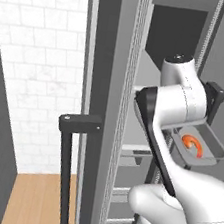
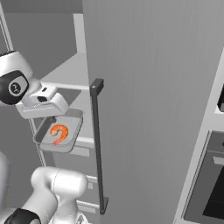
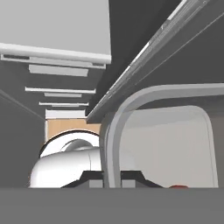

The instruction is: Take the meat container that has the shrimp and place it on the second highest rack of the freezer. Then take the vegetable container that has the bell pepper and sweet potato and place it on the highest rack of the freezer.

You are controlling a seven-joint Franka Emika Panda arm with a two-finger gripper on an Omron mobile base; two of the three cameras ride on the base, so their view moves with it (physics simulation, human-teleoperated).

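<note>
A grey meat container (image 2: 65, 139) hangs level in front of the open freezer (image 1: 157, 55), and the curled orange shrimp (image 2: 59, 133) lies in its middle. My gripper (image 2: 51, 117) is shut on the container's near rim (image 3: 111, 144), which rises between the fingertips in the hand view. The container (image 1: 211, 148) with the shrimp (image 1: 193, 144) is held out in front of a pale shelf (image 2: 86, 141). A higher pale shelf (image 2: 65, 72) lies above my hand. The bell pepper and sweet potato are out of view.
The freezer door (image 2: 153, 105) stands open at the right, its dark bar handle (image 2: 98, 144) close to the container. Another grey panel (image 1: 104, 108) with a handle (image 1: 68, 168) flanks the left. Grey drawers (image 1: 133, 162) sit below. A black-windowed oven (image 2: 210, 188) is far right.
</note>
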